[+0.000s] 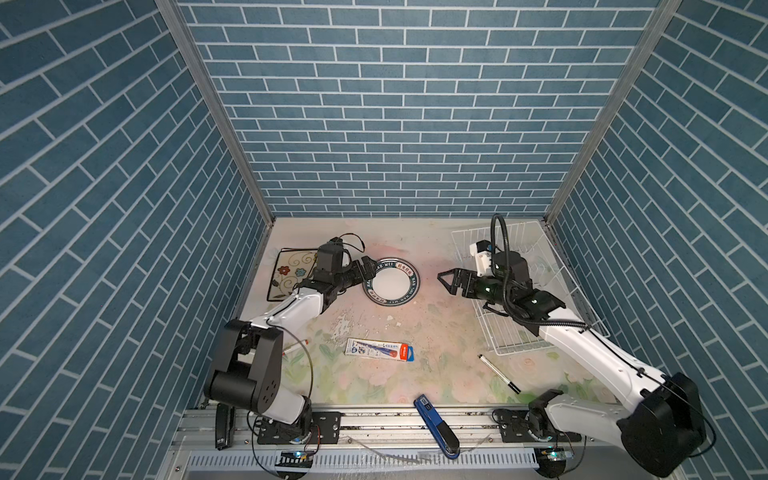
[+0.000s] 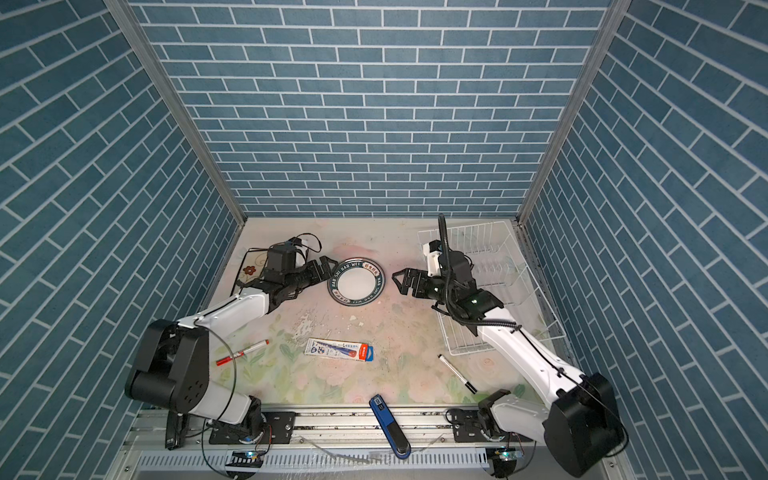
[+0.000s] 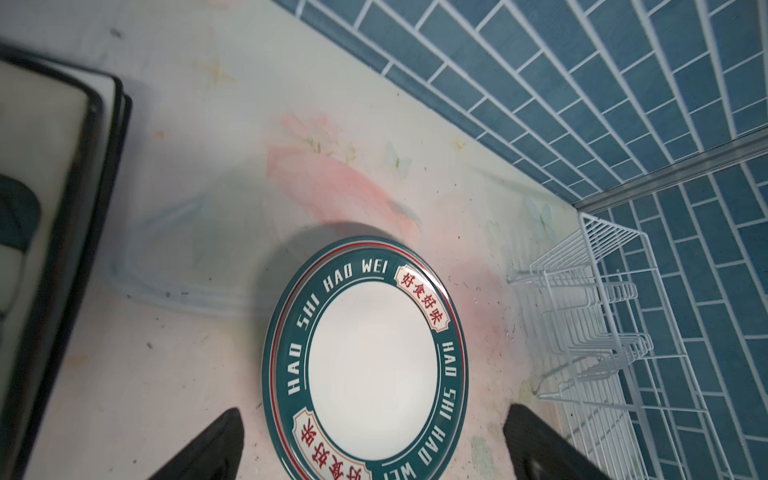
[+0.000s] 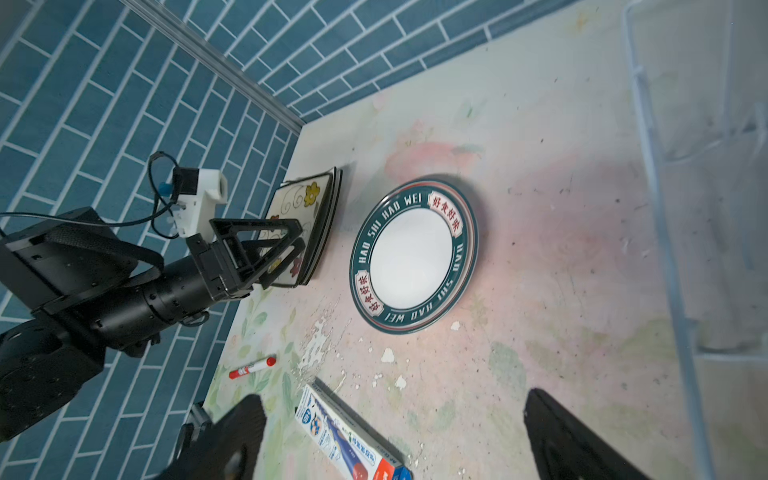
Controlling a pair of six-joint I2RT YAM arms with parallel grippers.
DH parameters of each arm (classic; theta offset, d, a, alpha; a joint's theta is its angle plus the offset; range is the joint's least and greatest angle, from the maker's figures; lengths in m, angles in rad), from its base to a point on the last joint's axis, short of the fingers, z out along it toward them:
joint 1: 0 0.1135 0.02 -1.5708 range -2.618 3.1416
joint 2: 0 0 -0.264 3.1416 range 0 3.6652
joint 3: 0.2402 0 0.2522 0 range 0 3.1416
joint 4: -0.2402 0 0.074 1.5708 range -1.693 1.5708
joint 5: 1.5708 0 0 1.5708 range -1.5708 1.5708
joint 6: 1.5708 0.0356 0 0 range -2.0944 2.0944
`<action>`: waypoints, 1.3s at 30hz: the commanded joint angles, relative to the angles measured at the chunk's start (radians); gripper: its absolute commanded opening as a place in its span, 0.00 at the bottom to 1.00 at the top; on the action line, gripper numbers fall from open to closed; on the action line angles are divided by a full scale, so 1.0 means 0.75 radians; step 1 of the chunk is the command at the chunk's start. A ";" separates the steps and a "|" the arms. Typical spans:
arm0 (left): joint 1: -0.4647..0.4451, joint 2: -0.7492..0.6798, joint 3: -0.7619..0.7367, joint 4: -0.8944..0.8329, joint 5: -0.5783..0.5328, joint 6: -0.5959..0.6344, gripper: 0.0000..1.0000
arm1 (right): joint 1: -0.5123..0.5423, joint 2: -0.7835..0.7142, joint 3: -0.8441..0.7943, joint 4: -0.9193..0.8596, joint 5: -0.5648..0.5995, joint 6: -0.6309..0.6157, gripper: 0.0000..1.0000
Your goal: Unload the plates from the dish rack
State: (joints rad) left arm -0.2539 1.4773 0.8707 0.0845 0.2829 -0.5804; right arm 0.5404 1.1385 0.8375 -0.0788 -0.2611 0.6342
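A round white plate [image 1: 391,282] [image 2: 356,281] [image 3: 370,357] [image 4: 411,257] with a dark teal lettered rim lies flat on the table, back centre. My left gripper [image 1: 366,268] [image 2: 327,268] [image 3: 374,409] stands open at its left edge, fingers wide apart well above the rim, gripping nothing. A stack of square black-rimmed plates [image 1: 291,270] [image 2: 249,268] [image 3: 50,166] [image 4: 307,199], the top one flowered, lies at back left, partly behind the left arm. My right gripper [image 1: 445,282] [image 2: 397,280] [image 4: 395,395] hangs open and empty right of the round plate. The white wire dish rack [image 1: 519,235] [image 2: 478,241] [image 3: 602,291] shows only bare prongs.
A toothpaste box [image 1: 380,350] [image 4: 349,440] lies mid-table. A red marker [image 2: 242,352] [image 4: 253,368] lies front left, a black pen [image 1: 498,373] front right. A blue stapler [image 1: 436,426] and a black one [image 1: 224,428] rest on the front rail. Tiled walls close three sides.
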 commanded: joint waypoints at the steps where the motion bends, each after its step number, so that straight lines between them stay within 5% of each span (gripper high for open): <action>1: 0.001 -0.082 -0.024 -0.084 -0.096 0.140 1.00 | -0.003 -0.101 -0.132 0.119 0.275 -0.122 0.99; 6: 0.005 -0.223 -0.102 0.008 -0.212 0.224 1.00 | -0.067 -0.168 -0.105 -0.121 0.535 -0.367 0.99; 12: 0.025 -0.454 -0.220 0.080 -0.453 0.386 1.00 | -0.295 -0.160 -0.093 -0.303 0.554 -0.552 0.99; 17: 0.031 -0.600 -0.373 0.159 -0.681 0.444 1.00 | -0.389 -0.196 -0.246 -0.090 0.623 -0.683 0.99; 26: 0.033 -0.690 -0.839 0.937 -0.827 0.529 1.00 | -0.570 -0.094 -0.364 0.180 0.620 -0.692 0.99; 39: 0.032 -0.779 -0.831 0.794 -0.926 0.688 1.00 | -0.745 0.161 -0.554 0.796 0.546 -0.698 0.99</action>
State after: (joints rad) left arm -0.2352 0.9054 0.2619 0.6537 -0.3672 -0.1081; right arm -0.0124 1.2163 0.4545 0.3408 0.1673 0.1478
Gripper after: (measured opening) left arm 0.996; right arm 0.989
